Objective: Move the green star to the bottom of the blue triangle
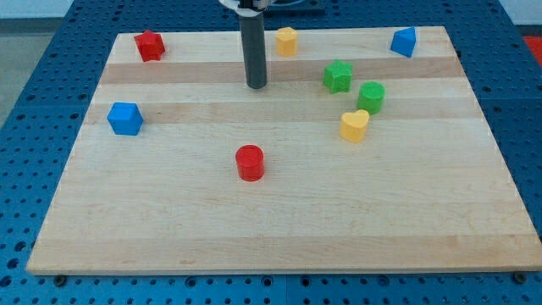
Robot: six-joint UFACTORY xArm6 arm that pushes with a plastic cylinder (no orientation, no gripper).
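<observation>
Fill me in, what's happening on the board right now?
My tip rests on the wooden board, to the view's left of the green star and not touching it. The star sits down and to the left of the blue triangle near the top right corner, so the push hasn't begun. Other blocks lie scattered, untouched.
</observation>
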